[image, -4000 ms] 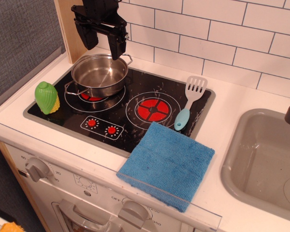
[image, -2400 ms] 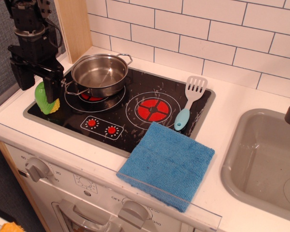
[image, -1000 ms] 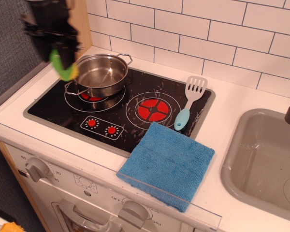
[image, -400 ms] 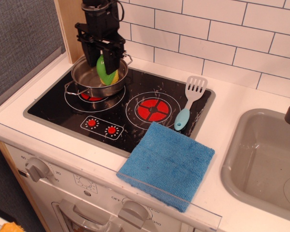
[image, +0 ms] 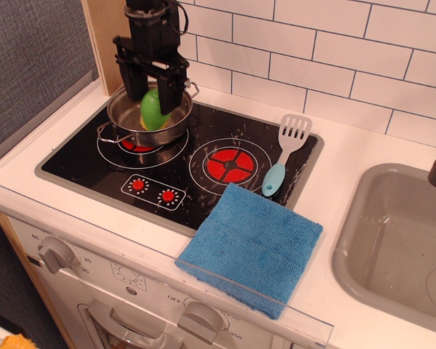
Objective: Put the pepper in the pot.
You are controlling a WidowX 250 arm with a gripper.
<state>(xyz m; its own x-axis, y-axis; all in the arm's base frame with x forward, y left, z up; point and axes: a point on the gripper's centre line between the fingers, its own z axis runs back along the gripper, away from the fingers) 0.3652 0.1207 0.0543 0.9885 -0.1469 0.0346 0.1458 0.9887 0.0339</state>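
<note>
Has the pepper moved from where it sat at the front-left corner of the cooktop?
Yes. The pepper has left that corner of the cooktop and now sits back and to the right, inside the pot, between the pincer fingers.

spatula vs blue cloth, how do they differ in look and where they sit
The spatula is slim, with a slotted grey head and light-blue handle; the blue cloth is a broad, flat, fuzzy square. The spatula lies along the cooktop's right edge; the cloth overhangs the front edge onto the white counter. Both lie flat, apart from the pot.
</note>
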